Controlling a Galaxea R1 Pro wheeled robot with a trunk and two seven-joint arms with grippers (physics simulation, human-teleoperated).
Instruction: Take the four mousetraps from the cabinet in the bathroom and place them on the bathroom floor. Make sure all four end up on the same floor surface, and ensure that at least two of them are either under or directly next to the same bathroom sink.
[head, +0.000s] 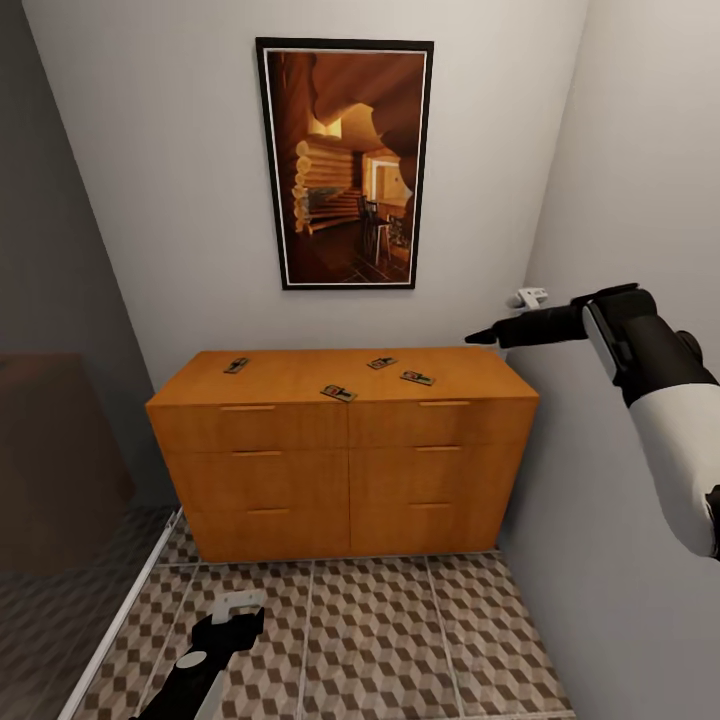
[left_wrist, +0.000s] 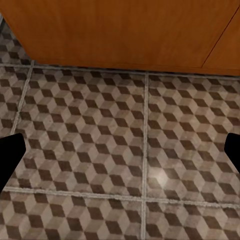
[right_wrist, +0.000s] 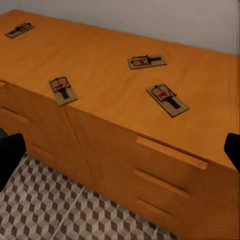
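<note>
Mousetraps (right_wrist: 167, 99) – all four sit on the cabinet (head: 340, 470) top. Right gripper (head: 480, 337) hovers beside it – left gripper (head: 235, 605) low over the bathroom floor (left_wrist: 100, 150). Both sets of fingers look spread wide, holding nothing.

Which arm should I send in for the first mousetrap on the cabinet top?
Right. The right end effector is raised at cabinet-top height near the nearest mousetrap, and its wrist view looks onto the mousetraps. The left end effector hangs low over the bathroom floor.

Four mousetraps (right_wrist: 167, 99) lie apart on the cabinet (right_wrist: 100, 85) top.
</note>
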